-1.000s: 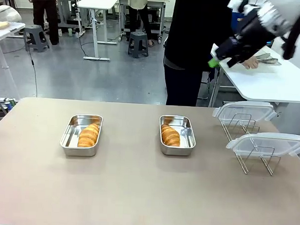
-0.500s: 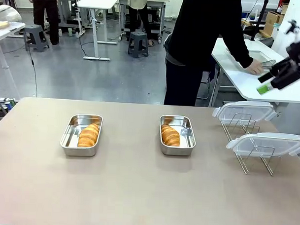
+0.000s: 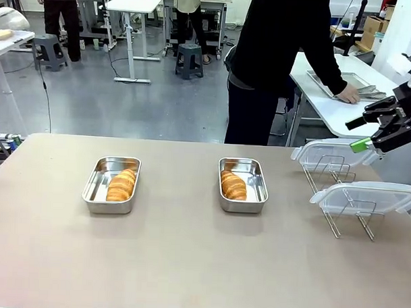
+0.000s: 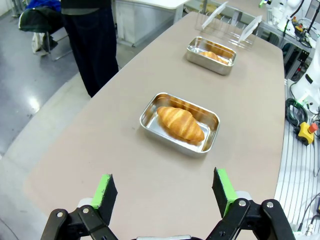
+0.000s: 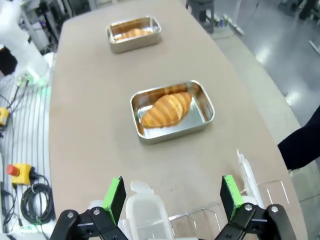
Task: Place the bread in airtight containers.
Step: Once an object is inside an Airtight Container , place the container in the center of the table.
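On the table [image 3: 188,261], the wire rack [image 3: 333,228] props the far lid [image 3: 335,153] & near lid [image 3: 365,197]: light, stiff, slick plastic, so we'd pinch a rim edge. The left pan [image 3: 96,189] holds 1 croissant [image 3: 121,185], the right pan [image 3: 257,188] the other croissant [image 3: 233,185]: soft, flaky, light; we'd grip gently across the middle. Both gape empty: left gripper [image 4: 162,182] & right gripper [image 3: 359,134], the latter above the rack.

Croissants [image 3: 121,185] in pans [image 3: 100,172]; lids [image 3: 335,151] on rack [image 3: 334,231], right
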Tool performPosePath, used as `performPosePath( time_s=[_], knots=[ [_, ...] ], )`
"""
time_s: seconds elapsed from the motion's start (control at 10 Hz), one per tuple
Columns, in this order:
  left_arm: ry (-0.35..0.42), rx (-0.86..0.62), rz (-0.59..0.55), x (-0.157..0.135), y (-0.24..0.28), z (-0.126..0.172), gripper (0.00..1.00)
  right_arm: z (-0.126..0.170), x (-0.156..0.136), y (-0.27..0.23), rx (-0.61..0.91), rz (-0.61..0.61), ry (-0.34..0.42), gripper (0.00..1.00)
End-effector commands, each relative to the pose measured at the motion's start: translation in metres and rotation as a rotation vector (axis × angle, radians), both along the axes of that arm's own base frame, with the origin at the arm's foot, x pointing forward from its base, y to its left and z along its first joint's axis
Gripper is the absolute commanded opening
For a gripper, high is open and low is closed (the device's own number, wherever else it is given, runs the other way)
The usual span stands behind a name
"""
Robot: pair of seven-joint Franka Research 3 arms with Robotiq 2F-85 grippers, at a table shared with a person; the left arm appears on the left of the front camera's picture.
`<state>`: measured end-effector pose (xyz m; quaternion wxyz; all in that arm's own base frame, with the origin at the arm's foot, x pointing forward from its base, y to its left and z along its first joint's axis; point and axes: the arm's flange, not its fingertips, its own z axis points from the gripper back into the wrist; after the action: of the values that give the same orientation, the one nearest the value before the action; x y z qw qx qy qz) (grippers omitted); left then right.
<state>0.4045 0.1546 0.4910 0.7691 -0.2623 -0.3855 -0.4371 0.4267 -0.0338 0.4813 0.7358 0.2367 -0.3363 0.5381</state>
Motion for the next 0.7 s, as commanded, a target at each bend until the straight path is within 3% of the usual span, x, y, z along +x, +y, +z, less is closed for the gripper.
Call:
performPosePath(
  time_s=[0.0, 0.3, 0.6],
  knots=[
    [-0.026, -0.014, -0.012, -0.0005, -0.0008, -0.0001, 1.0, -0.0111, -0.0063, -0.0014, 0.086, -0.012, -0.075, 1.0],
    [-0.026, -0.014, -0.012, -0.0005, -0.0008, -0.0001, 1.0, -0.0064, -0.0042, -0.0032, 0.075, -0.021, -0.029, 1.0],
    [-0.026, -0.014, -0.012, -0.0005, -0.0008, -0.0001, 1.0, -0.0064, -0.0042, -0.0032, 0.075, -0.021, -0.029, 1.0]
  ],
)
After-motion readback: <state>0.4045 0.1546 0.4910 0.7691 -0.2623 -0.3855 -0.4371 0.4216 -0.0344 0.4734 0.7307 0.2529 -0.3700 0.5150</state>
